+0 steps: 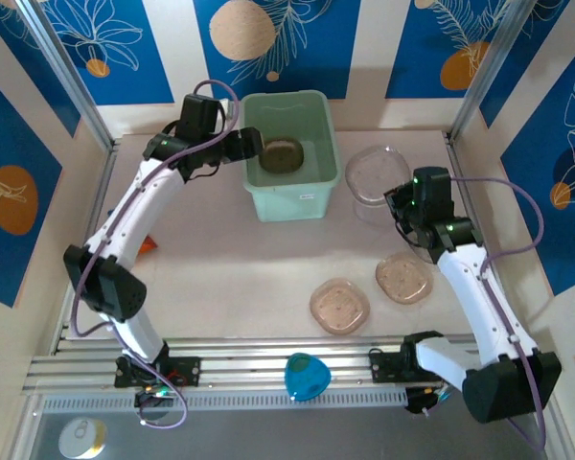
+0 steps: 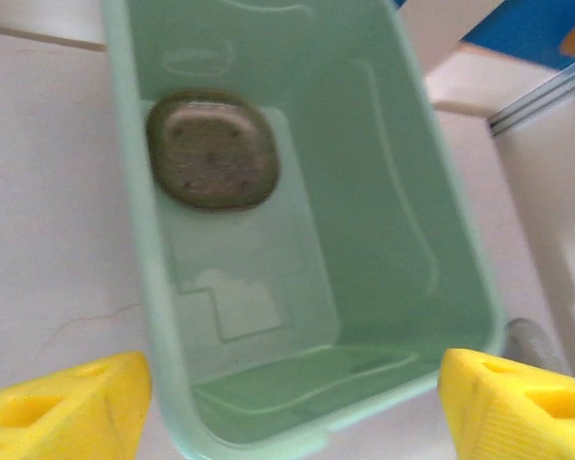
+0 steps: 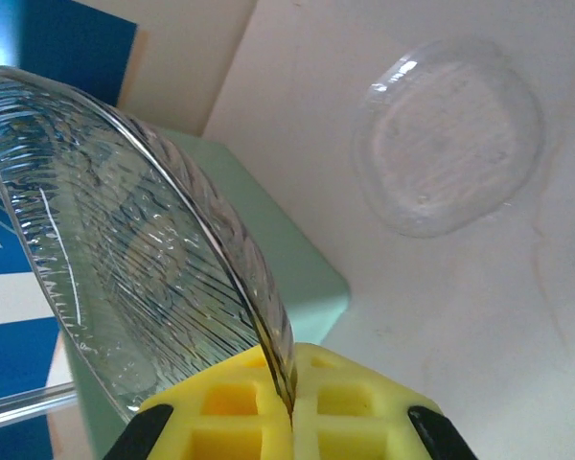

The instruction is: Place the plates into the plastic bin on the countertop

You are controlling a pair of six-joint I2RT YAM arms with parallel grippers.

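Top external: one bin (image 1: 292, 196); one plate (image 1: 282, 155) inside, just beside the wide-open left gripper (image 1: 251, 146); right gripper (image 3: 292, 407) clamps a second plate; four lie on the countertop (image 1: 259, 273).

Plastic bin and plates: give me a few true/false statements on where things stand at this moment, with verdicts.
1. The plastic bin already has a plate in it. True.
2. The right fingers are open and empty. False: they are shut on the rim of a clear plate, which is held tilted on edge.
3. The left fingers grip a plate. False: they stand open and empty above the bin.
4. A pinkish plate and a second pinkish plate lie flat on the countertop, nearer the right arm. True.
5. The bin lies tipped on its side. False: it stands upright, open side up.
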